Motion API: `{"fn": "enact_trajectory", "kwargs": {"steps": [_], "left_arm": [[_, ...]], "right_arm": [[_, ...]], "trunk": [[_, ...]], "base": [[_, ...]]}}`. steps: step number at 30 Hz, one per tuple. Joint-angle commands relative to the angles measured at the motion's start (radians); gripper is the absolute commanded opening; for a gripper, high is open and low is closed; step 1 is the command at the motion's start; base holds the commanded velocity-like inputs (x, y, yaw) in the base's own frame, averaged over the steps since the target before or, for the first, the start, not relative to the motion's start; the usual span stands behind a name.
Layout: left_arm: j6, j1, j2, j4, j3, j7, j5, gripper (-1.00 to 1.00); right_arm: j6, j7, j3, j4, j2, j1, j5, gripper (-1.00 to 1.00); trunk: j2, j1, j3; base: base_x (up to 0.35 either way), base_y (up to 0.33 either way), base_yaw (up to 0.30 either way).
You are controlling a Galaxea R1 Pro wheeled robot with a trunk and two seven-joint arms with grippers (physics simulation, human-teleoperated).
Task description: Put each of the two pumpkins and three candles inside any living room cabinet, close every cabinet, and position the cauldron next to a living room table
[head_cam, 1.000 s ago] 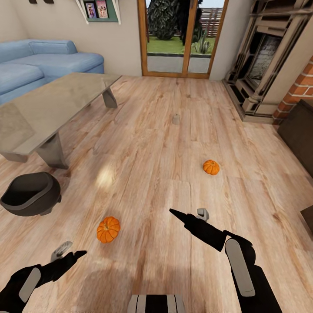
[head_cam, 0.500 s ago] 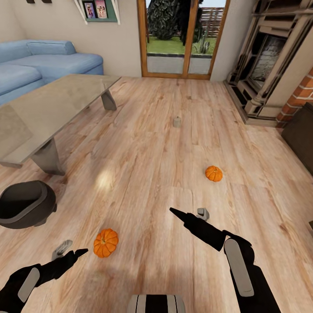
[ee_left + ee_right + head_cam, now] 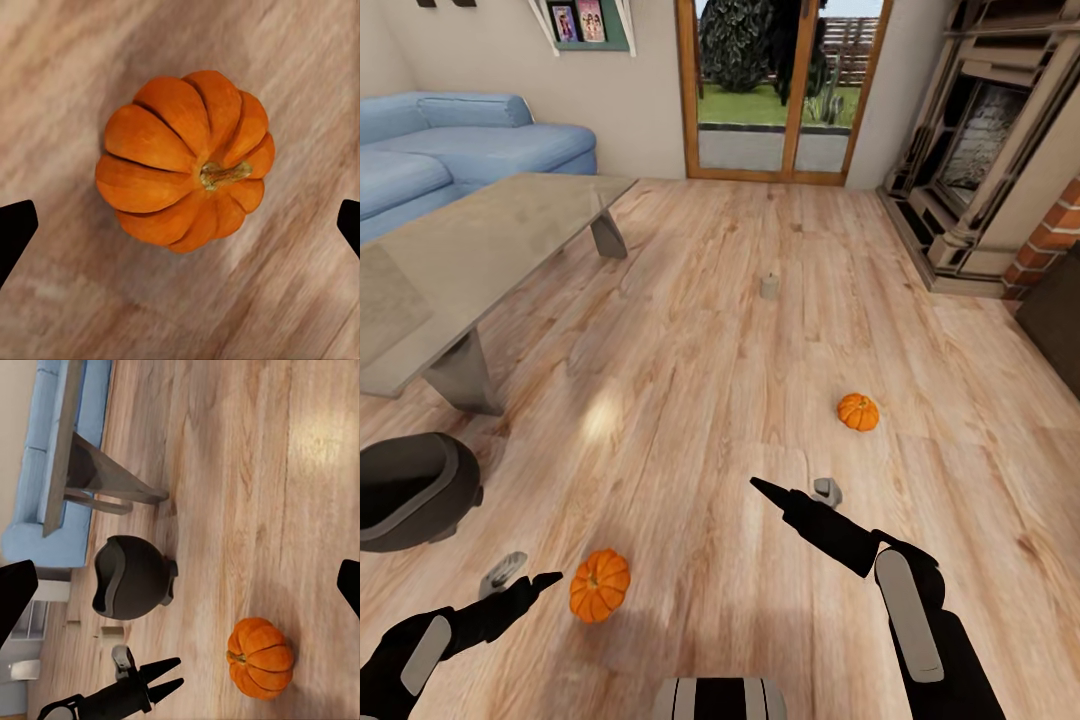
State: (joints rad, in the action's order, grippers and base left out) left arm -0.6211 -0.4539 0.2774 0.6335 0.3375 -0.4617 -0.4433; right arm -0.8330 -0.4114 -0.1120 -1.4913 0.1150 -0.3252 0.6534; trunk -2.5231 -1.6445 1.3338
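The larger orange pumpkin [image 3: 600, 585] lies on the wood floor just right of my left gripper [image 3: 527, 577], which is open. In the left wrist view this pumpkin [image 3: 184, 161] sits between the two spread black fingertips [image 3: 15, 229], untouched. A smaller pumpkin [image 3: 857, 411] lies further out to the right. My right gripper [image 3: 792, 489] hangs open above the floor, holding nothing. One beige candle [image 3: 768, 286] stands upright mid-floor, far ahead. The dark cauldron [image 3: 410, 490] sits at the left near the table [image 3: 490, 240]. A dark brown cabinet corner [image 3: 1060, 325] shows at the right edge.
A blue sofa [image 3: 450, 140] stands behind the table. A glass patio door [image 3: 780, 90] is at the back, and a fireplace [image 3: 980, 150] with a brick wall is at the right. The right wrist view shows the cauldron [image 3: 127, 577] and near pumpkin [image 3: 260, 657].
The whole view has shifted as the robot moved forward: the near pumpkin and cauldron slid down and left in the picture. Both arms keep the same pose, grippers still open.
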Motion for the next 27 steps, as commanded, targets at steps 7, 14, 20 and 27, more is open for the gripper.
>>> {"fn": "enact_trajectory", "kwargs": {"steps": [7, 14, 20, 27], "left_arm": [[0.0, 0.0, 0.0, 0.0, 0.0, 0.0, 0.0, 1.0], [0.0, 0.0, 0.0, 0.0, 0.0, -0.001, 0.0, 1.0], [0.001, 0.0, 0.0, 0.0, 0.0, -0.001, 0.0, 1.0], [0.002, 0.0, -0.007, 0.0, 0.0, -0.001, 0.0, 1.0]], "right_arm": [[-0.001, -0.001, 0.0, 0.009, 0.0, 0.0, 0.002, 1.0], [-0.007, -0.001, -0.002, 0.023, 0.0, 0.0, 0.001, 1.0], [0.0, 0.001, 0.001, 0.023, 0.0, 0.0, -0.002, 1.0], [0.034, 0.004, 0.035, 0.048, 0.009, 0.0, -0.006, 1.0]], "trunk": [[0.0, 0.0, 0.0], [-0.001, -0.002, 0.019], [-0.003, -0.005, 0.043], [-0.003, -0.005, 0.046]], "base": [[0.023, 0.003, 0.0], [0.001, 0.0, 0.0], [0.0, 0.0, 0.0], [0.0, 0.0, 0.0]]}}
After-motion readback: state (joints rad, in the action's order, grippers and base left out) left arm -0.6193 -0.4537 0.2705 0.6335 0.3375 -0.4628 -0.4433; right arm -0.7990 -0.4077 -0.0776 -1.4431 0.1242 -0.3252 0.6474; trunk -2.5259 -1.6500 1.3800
